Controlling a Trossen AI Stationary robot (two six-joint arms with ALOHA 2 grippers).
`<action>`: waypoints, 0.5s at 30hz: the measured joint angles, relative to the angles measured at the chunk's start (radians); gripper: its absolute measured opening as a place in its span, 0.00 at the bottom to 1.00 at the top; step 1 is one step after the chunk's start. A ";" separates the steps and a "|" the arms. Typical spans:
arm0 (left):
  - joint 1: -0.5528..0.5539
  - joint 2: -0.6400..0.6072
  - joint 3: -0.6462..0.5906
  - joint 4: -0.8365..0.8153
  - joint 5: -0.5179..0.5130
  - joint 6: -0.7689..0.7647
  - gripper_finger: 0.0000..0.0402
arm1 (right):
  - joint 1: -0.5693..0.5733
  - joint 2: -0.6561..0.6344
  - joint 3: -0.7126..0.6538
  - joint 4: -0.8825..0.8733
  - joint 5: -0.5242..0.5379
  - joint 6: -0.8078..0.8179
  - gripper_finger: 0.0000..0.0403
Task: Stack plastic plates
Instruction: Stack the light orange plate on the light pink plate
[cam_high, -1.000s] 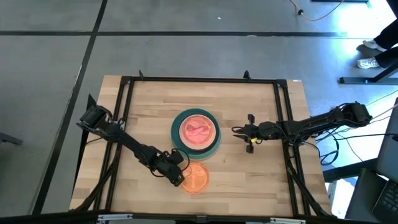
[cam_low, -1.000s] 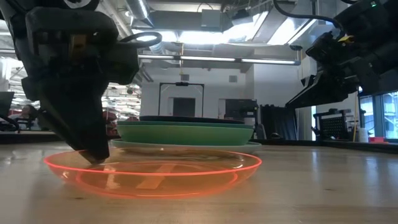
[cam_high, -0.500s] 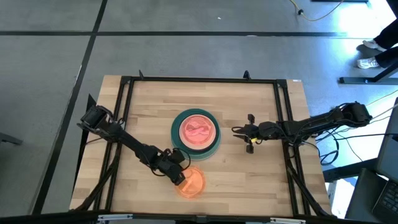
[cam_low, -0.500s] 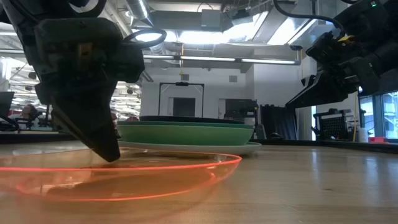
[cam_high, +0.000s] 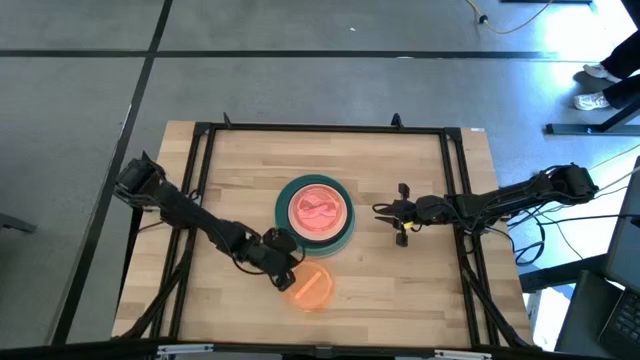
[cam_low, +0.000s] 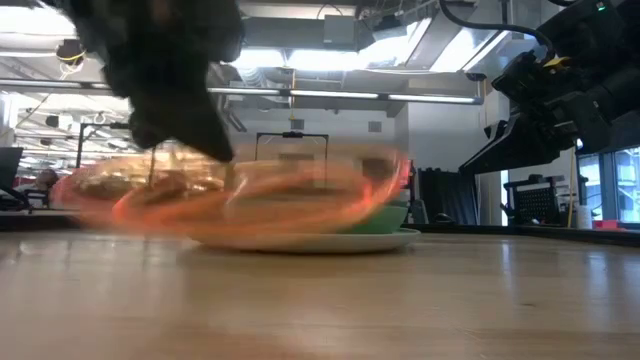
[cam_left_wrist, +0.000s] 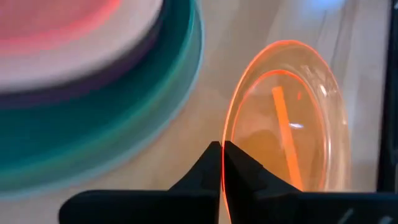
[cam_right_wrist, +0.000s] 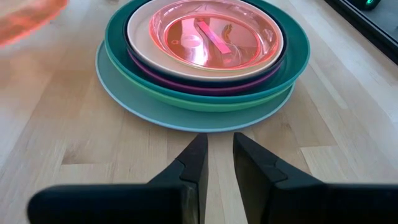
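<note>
Plates in green, teal, purple and pink sit piled as a stack at the table's middle. Left gripper, just beside the stack's near edge, pinches the rim of a clear orange plate, held off the wood. Right gripper waits beside the stack, fingers slightly parted, holding nothing

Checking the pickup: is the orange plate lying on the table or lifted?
Lifted: the left tool pinches the orange plate by its rim, and the low view shows it clear of the table.
</note>
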 joint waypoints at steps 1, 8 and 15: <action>0.009 -0.017 0.000 0.001 -0.006 0.021 0.00 | 0.000 0.000 0.000 0.000 0.000 0.000 0.17; 0.086 -0.114 0.000 0.002 -0.095 0.152 0.00 | 0.000 0.000 0.000 0.000 0.000 -0.004 0.17; 0.219 -0.183 0.001 0.004 -0.127 0.298 0.00 | 0.000 0.000 0.000 0.000 0.000 -0.007 0.17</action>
